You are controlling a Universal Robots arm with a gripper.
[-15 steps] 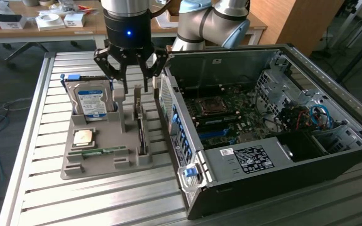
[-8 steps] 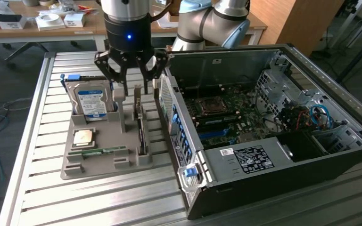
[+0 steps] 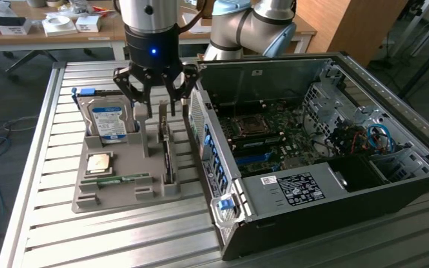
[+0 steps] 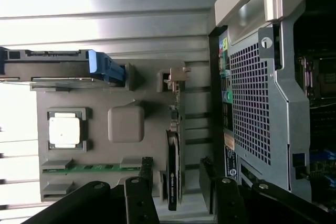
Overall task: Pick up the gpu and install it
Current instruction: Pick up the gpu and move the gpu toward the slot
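Slatted table: gpu beside open case

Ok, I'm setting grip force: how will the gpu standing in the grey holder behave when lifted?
The gpu looks like a thin, rigid card, so it is probably stiff, not floppy. It stands on edge in the grey holder, so a sideways push could tilt it. Being so thin, it is likely light.

Silver arm, black claw, blue light

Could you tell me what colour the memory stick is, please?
The memory stick is green, clearest in the wrist view.
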